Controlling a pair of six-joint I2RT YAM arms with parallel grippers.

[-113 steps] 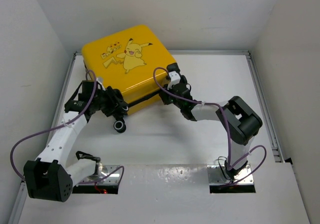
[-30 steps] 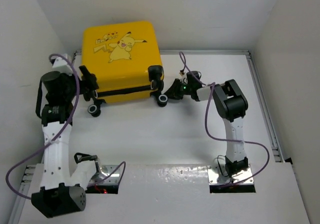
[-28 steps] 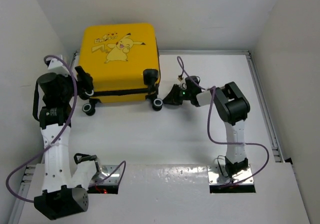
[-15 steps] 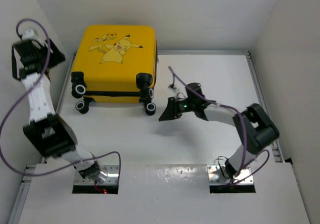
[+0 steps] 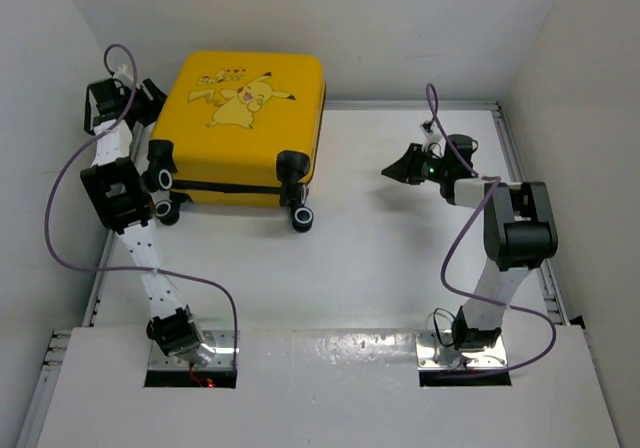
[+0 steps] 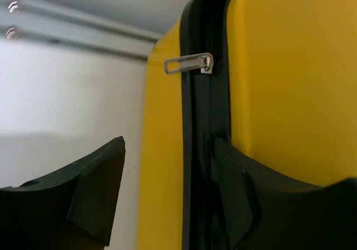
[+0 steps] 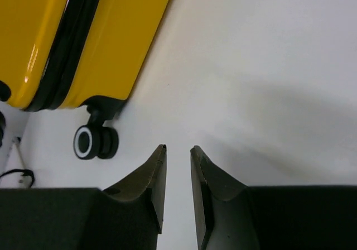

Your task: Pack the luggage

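Observation:
The luggage (image 5: 240,128) is a closed yellow Pikachu suitcase lying at the back left, its black wheels (image 5: 301,218) toward me. My left gripper (image 5: 148,98) is open at its back left corner. In the left wrist view its fingers (image 6: 95,188) straddle the yellow shell (image 6: 290,82) and black zipper trim (image 6: 203,121), below the silver zipper pull (image 6: 189,65). My right gripper (image 5: 392,171) hovers empty over bare table to the right of the suitcase. Its fingers (image 7: 153,183) stand only narrowly apart, with the suitcase (image 7: 111,32) and one wheel (image 7: 92,141) ahead.
White walls close in the table on the left, back and right. Metal rails (image 5: 525,198) run along the table's side and back edges. Purple cables (image 5: 70,198) loop from both arms. The left arm stands stretched along the left wall.
The left gripper has swung from the left wall in to the suitcase's back left corner. The right gripper has pulled back right, away from the suitcase. The suitcase has shifted slightly.

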